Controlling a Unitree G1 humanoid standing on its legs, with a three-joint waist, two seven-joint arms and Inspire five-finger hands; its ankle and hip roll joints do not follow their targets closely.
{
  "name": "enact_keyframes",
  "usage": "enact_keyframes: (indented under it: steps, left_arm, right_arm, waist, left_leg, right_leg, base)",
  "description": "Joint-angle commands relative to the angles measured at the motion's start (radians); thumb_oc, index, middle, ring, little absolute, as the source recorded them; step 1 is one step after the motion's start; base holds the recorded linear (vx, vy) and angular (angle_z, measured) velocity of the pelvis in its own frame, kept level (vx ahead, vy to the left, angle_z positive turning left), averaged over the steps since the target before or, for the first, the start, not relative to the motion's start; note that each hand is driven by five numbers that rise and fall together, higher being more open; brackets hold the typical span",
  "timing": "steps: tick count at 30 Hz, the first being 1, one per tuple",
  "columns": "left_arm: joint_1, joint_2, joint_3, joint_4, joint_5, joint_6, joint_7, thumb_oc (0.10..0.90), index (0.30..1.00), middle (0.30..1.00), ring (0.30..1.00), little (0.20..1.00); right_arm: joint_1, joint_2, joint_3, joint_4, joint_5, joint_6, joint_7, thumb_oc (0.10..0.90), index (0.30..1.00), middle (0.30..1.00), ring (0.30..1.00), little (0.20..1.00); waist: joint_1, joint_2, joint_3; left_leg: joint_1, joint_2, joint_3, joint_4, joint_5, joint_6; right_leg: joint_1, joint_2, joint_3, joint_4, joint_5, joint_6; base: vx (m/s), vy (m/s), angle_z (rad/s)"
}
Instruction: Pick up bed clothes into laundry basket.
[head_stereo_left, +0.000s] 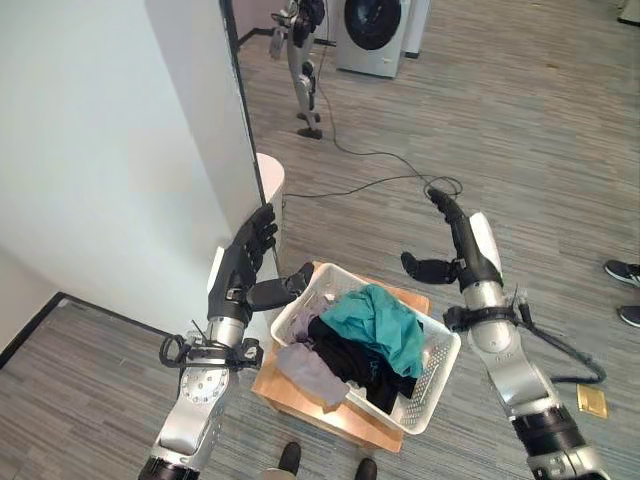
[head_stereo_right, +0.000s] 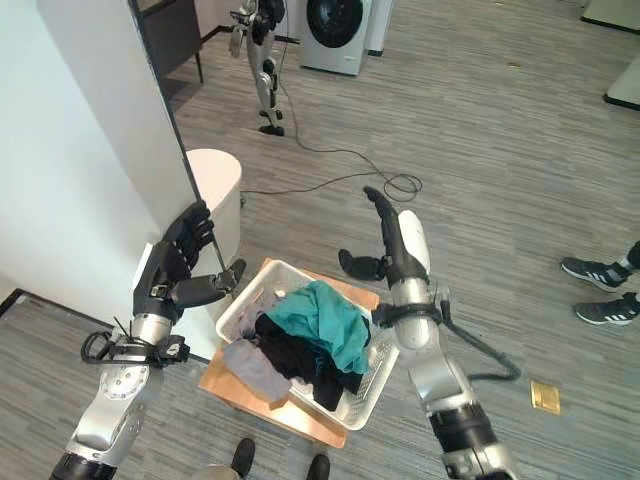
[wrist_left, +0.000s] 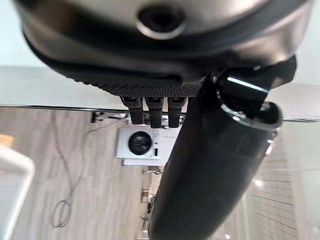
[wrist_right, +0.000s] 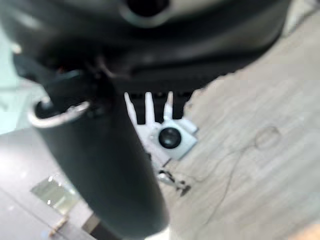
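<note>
Nearest you, the basket (head_stereo_left: 432, 372), white and slotted, sits on a low wooden stand (head_stereo_left: 290, 396) between the two arms. It holds the clothes (head_stereo_right: 318, 340): a teal piece on top, black ones under it, and a grey piece hanging over the near rim. Two shoe tips of a person (head_stereo_right: 278, 460) show at the bottom edge, just in front of the stand.

Your left hand (head_stereo_left: 247, 265) is raised beside the basket's left corner, fingers straight and pointing away, thumb stuck out toward the rim; you cannot tell from the head views whether the thumb touches it. The hand holds nothing. Your right hand (head_stereo_right: 388, 240) is up on the other side of the basket, apart from it, fingers straight and pointing away, thumb spread out to the left, also empty.

The wrist views add what the head views cannot: each looks along its own hand and shows a row of straight fingertips with nothing between them and the thumb, and past them the washing machine (wrist_left: 138, 143).

The head views alone give you the white wall (head_stereo_left: 100, 150) close behind the left hand, a round white bin (head_stereo_right: 218, 180) at its corner, a second person's shoes (head_stereo_right: 600, 285) at the right edge, and far off, another robot (head_stereo_left: 305, 60) by the machine.
</note>
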Motion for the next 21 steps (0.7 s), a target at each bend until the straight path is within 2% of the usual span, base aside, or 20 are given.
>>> enact_keyframes:
  steps: [1, 6, 10, 11, 12, 13, 14, 15, 16, 18, 19, 20, 21]
  left_arm:
    - [-0.068, 0.031, 0.011, -0.04, 0.011, -0.084, -0.002, 0.8, 0.9, 0.9, 0.9, 0.9]
    - [-0.015, 0.053, -0.008, -0.047, 0.046, -0.08, -0.012, 0.8, 0.9, 0.9, 0.9, 0.9]
    - [0.011, 0.047, -0.016, -0.034, 0.047, -0.077, -0.022, 0.8, 0.9, 0.9, 0.9, 0.9]
    - [0.003, 0.044, -0.026, -0.019, 0.047, -0.076, -0.024, 0.8, 0.9, 0.9, 0.9, 0.9]
    - [0.002, 0.044, -0.026, -0.017, 0.047, -0.076, -0.024, 0.8, 0.9, 0.9, 0.9, 0.9]
    - [-0.01, 0.041, -0.033, 0.002, 0.059, -0.078, -0.018, 0.8, 0.9, 0.9, 0.9, 0.9]
    - [-0.008, 0.039, -0.035, 0.009, 0.067, -0.078, -0.017, 0.8, 0.9, 0.9, 0.9, 0.9]
    - [-0.007, 0.039, -0.036, 0.009, 0.067, -0.079, -0.017, 0.8, 0.9, 0.9, 0.9, 0.9]
    - [-0.001, 0.037, -0.035, 0.013, 0.076, -0.08, -0.016, 0.8, 0.9, 0.9, 0.9, 0.9]
    - [0.022, 0.039, -0.037, 0.029, 0.096, -0.078, -0.01, 0.8, 0.9, 0.9, 0.9, 0.9]
    - [0.024, 0.038, -0.038, 0.029, 0.096, -0.079, -0.01, 0.8, 0.9, 0.9, 0.9, 0.9]
    - [0.024, 0.037, -0.041, 0.029, 0.106, -0.074, -0.001, 0.8, 0.9, 0.9, 0.9, 0.9]
    - [0.025, 0.036, -0.041, 0.029, 0.106, -0.074, -0.001, 0.8, 0.9, 0.9, 0.9, 0.9]
  right_arm:
    - [-0.056, -0.023, -0.05, -0.104, -0.006, -0.103, -0.001, 0.8, 0.9, 0.9, 0.9, 0.9]
    - [0.039, -0.046, -0.077, -0.241, -0.01, -0.17, 0.006, 0.8, 0.9, 0.9, 0.9, 0.9]
    - [0.045, -0.052, -0.074, -0.247, -0.003, -0.181, 0.003, 0.8, 0.9, 0.9, 0.9, 0.9]
    - [0.067, -0.062, -0.082, -0.255, -0.003, -0.186, -0.009, 0.8, 0.9, 0.9, 0.9, 0.9]
    - [0.068, -0.062, -0.084, -0.256, -0.003, -0.185, -0.009, 0.8, 0.9, 0.9, 0.9, 0.9]
    - [0.105, -0.052, -0.092, -0.266, 0.024, -0.196, -0.016, 0.8, 0.9, 0.9, 0.9, 0.9]
    - [0.131, -0.046, -0.094, -0.27, 0.039, -0.202, -0.012, 0.8, 0.9, 0.9, 0.9, 0.9]
    - [0.134, -0.046, -0.095, -0.272, 0.04, -0.202, -0.011, 0.8, 0.9, 0.9, 0.9, 0.9]
    - [0.162, -0.045, -0.099, -0.279, 0.047, -0.208, -0.005, 0.8, 0.9, 0.9, 0.9, 0.9]
    - [0.263, -0.041, -0.111, -0.274, 0.074, -0.22, 0.02, 0.8, 0.9, 0.9, 0.9, 0.9]
    - [0.266, -0.041, -0.111, -0.276, 0.074, -0.22, 0.021, 0.8, 0.9, 0.9, 0.9, 0.9]
    - [0.294, -0.044, -0.113, -0.254, 0.084, -0.221, 0.025, 0.8, 0.9, 0.9, 0.9, 0.9]
    - [0.295, -0.046, -0.113, -0.255, 0.084, -0.221, 0.026, 0.8, 0.9, 0.9, 0.9, 0.9]
  waist:
    - [-0.005, -0.037, -0.063]
    - [-0.043, -0.013, -0.044]
    - [-0.049, -0.005, -0.016]
    - [-0.068, -0.019, 0.018]
    - [-0.067, -0.019, 0.019]
    - [-0.098, -0.036, 0.03]
    - [-0.108, -0.039, 0.027]
    - [-0.106, -0.037, 0.027]
    - [-0.115, -0.038, 0.026]
    - [-0.157, -0.034, 0.001]
    - [-0.157, -0.033, -0.001]
    - [-0.186, -0.024, -0.019]
    - [-0.186, -0.022, -0.02]
  left_leg:
    - [-0.008, 0.036, 0.058, 0.0, -0.068, -0.015]
    - [-0.007, 0.072, 0.086, 0.007, -0.022, -0.028]
    - [-0.041, 0.073, 0.103, 0.047, -0.011, -0.029]
    - [-0.074, 0.077, 0.148, 0.138, -0.047, -0.029]
    - [-0.08, 0.077, 0.149, 0.152, -0.055, -0.028]
    - [-0.073, 0.085, 0.205, 0.252, -0.133, -0.014]
    - [-0.064, 0.086, 0.215, 0.309, -0.16, -0.011]
    - [-0.068, 0.089, 0.216, 0.321, -0.169, -0.011]
    - [-0.057, 0.096, 0.222, 0.388, -0.191, -0.01]
    - [0.005, 0.124, 0.231, 0.488, -0.206, -0.012]
    - [0.006, 0.126, 0.23, 0.488, -0.207, -0.014]
    - [0.058, 0.149, 0.238, 0.498, -0.202, -0.022]
    - [0.061, 0.152, 0.238, 0.495, -0.203, -0.023]
  right_leg:
    - [0.112, -0.054, -0.005, 0.063, -0.233, 0.045]
    - [0.104, -0.01, 0.052, 0.047, -0.223, 0.022]
    - [0.105, -0.007, 0.071, 0.018, -0.203, 0.019]
    - [0.092, -0.027, 0.07, 0.026, -0.198, 0.016]
    - [0.091, -0.027, 0.071, 0.028, -0.199, 0.016]
    - [0.048, -0.053, 0.075, 0.05, -0.182, 0.016]
    - [0.034, -0.059, 0.084, 0.056, -0.175, 0.017]
    - [0.034, -0.057, 0.085, 0.058, -0.177, 0.017]
    - [0.026, -0.058, 0.092, 0.061, -0.171, 0.015]
    - [-0.004, -0.053, 0.099, 0.065, -0.161, 0.012]
    - [-0.004, -0.051, 0.099, 0.066, -0.162, 0.011]
    - [-0.029, -0.048, 0.095, 0.069, -0.157, 0.015]
    - [-0.028, -0.045, 0.095, 0.07, -0.158, 0.015]
  base:
    - [-0.11, -0.057, -0.45]
    - [-0.19, -0.105, -0.26]
    - [-0.19, -0.044, -0.22]
    - [-0.3, -0.021, -0.2]
    - [-0.39, 0.011, -0.17]
    - [-0.23, 0.05, -0.1]
    - [-0.23, 0.05, -0.09]
    - [-0.09, 0.044, -0.11]
    - [-0.08, 0.046, -0.08]
    - [-0.11, 0.096, -0.05]
    - [-0.11, 0.167, -0.21]
    - [-0.04, 0.101, -0.23]
    - [-0.09, 0.232, -0.19]
